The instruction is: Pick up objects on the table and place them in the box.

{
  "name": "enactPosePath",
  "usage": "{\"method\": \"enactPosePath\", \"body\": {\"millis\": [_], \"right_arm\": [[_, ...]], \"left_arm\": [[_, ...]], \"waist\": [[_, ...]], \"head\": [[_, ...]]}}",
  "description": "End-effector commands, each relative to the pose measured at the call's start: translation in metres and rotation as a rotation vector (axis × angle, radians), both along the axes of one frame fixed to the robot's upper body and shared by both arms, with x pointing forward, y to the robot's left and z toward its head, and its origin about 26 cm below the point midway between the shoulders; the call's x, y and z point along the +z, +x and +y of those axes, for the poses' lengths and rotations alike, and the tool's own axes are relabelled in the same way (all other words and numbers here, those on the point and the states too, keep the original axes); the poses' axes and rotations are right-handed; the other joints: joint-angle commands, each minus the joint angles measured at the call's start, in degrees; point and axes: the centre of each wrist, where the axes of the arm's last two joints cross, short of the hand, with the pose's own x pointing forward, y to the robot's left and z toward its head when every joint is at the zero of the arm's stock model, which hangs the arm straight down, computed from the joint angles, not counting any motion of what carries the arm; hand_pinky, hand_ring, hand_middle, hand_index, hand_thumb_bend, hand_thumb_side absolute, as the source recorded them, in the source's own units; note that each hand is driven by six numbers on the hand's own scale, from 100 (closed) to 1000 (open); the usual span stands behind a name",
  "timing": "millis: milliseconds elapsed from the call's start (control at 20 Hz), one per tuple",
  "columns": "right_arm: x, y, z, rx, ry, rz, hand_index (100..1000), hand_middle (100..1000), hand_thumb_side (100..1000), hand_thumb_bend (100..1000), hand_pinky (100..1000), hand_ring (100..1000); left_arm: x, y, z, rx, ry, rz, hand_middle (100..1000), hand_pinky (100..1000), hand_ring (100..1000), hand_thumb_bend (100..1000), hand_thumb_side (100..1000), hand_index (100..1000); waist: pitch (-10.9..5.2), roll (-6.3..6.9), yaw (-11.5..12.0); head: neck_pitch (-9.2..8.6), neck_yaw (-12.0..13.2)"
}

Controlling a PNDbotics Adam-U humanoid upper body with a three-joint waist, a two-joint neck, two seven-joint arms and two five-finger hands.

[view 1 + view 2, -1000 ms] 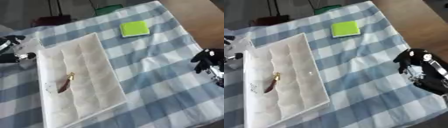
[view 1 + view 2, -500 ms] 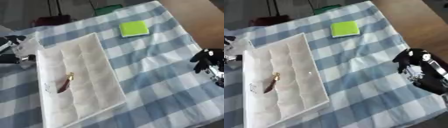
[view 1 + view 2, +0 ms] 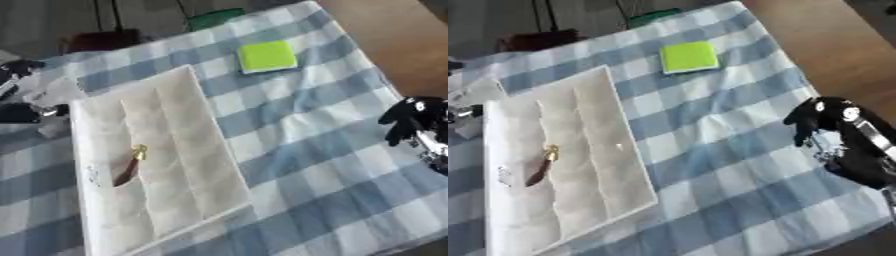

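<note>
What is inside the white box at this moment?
The white box holds one thin object, dark reddish with a gold-coloured end, lying in its leftmost compartment. The other compartments appear empty. What the object is cannot be made out.

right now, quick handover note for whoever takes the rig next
Left hand: at the left edge by the box's far corner, fingers unclear.
Right hand: over the cloth's right side, fingers curled, holding nothing.
Box: white, divided, on the checked cloth; a brown item with a gold tip already lies in its left compartment.
Left to do: the green square pad beyond the box.
</note>
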Motion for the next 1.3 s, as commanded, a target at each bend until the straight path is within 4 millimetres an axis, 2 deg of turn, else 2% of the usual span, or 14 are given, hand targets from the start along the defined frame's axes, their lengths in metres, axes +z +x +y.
{"method": "enactPosePath", "body": {"millis": [50,400,550,1000,1150,1300], "right_arm": [[0.0085,-0.0016,-0.0006,0.004,-0.011,-0.029,671,606,598,100,535,452],[0.0084,-0.0016,-0.0003,0.006,-0.011,-0.028,672,606,600,100,535,452],[0.0083,-0.0016,-0.0003,0.007,-0.011,-0.029,673,606,602,100,536,453],[0.0080,-0.0014,-0.0003,0.010,-0.012,-0.028,674,607,605,100,537,453],[0.0080,-0.0014,-0.0002,0.011,-0.012,-0.028,674,607,607,100,537,454],[0.0080,-0.0013,-0.0003,0.011,-0.012,-0.029,675,607,607,100,537,454]], "left_arm": [[0.0119,-0.0020,0.0087,0.009,0.040,0.025,906,937,888,926,839,991],[0.0101,-0.0019,0.0092,0.007,0.052,0.083,899,936,877,924,842,990],[0.0072,-0.0015,0.0085,0.007,0.051,0.092,877,904,825,903,822,987],[0.0019,0.0000,0.0056,0.006,0.062,0.111,870,903,815,892,819,989],[0.0039,0.0006,0.0042,0.005,0.073,0.088,898,942,880,918,826,992],[0.0103,0.0007,0.0026,0.022,0.099,0.014,901,958,896,915,818,990]], "waist": [[-0.87,-0.52,0.0],[-0.79,-0.52,0.0],[-0.73,-0.53,-0.1],[-0.68,-0.55,-0.1],[-0.60,-0.56,-0.1],[-0.58,-0.59,0.0]], "head": [[-0.38,-0.2],[-0.47,-0.3],[-0.45,-0.4],[-0.52,-0.5],[-0.54,-0.6],[-0.45,-0.7]]}}
